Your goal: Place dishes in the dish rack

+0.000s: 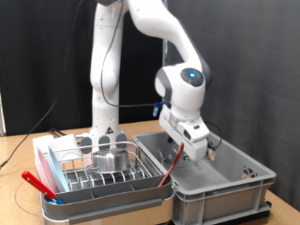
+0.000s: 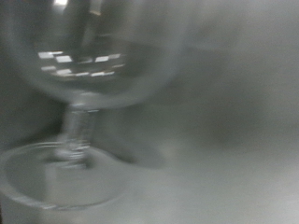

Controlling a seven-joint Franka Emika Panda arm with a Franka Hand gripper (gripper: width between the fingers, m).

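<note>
My gripper [image 1: 181,156] hangs low inside the large grey crate [image 1: 234,184] on the exterior view's right, pointing down near the crate's left wall. The wrist view is filled by a blurred clear stemmed glass [image 2: 82,89], very close, with its bowl, stem and round foot showing; no fingers appear there. On the exterior view's left stands the dish rack [image 1: 70,169], silver wire in a grey tray, with a shiny steel bowl [image 1: 111,159] resting in it. Whether the glass is touched by the fingers does not show.
A red-handled utensil [image 1: 39,180] leans in the left end of the rack's front holder. A thin red stick [image 1: 167,172] leans in the right end of that holder, just below the gripper. The arm's white base [image 1: 103,112] rises behind the rack. The crate's walls hem in the gripper.
</note>
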